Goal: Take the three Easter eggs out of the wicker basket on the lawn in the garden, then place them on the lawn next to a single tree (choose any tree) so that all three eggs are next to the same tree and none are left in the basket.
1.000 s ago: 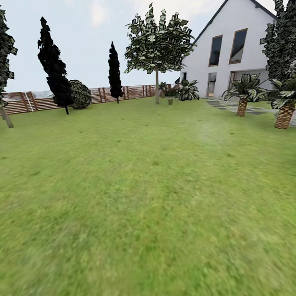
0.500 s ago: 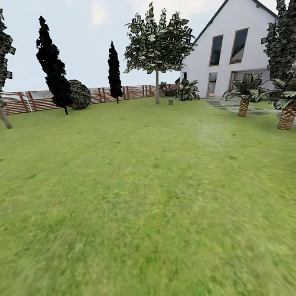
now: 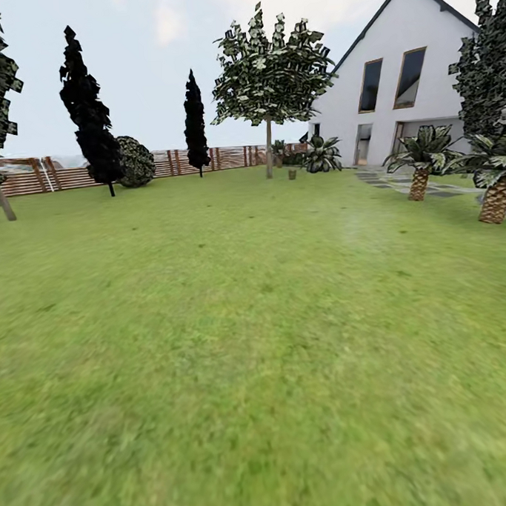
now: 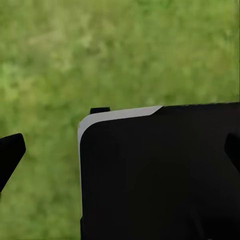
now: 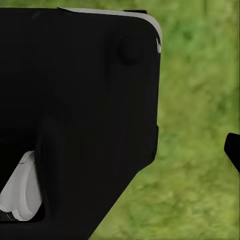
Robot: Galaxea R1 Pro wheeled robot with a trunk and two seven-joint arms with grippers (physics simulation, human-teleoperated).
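Where lawn (image 3: 258, 342) spreads, tree (image 3: 267, 74), house (image 3: 399, 75)

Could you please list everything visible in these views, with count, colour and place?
lawn: one, green, across the foreground.
tree: one, grey trunk and green canopy, far centre.
small brown object: one, on the grass beside the tree; too small to identify.
cypresses: two, dark, near the fence.
round shrub: one, dark green, at the fence.
fence: one, brown slats, along the far edge.
house: one, white, far right.
palms: two, scaly brown trunks, right.
stepping-stone path: grey, by the house.
robot body: black, over grass in both wrist views.
fingers: black tips at wrist-view edges, spread apart.
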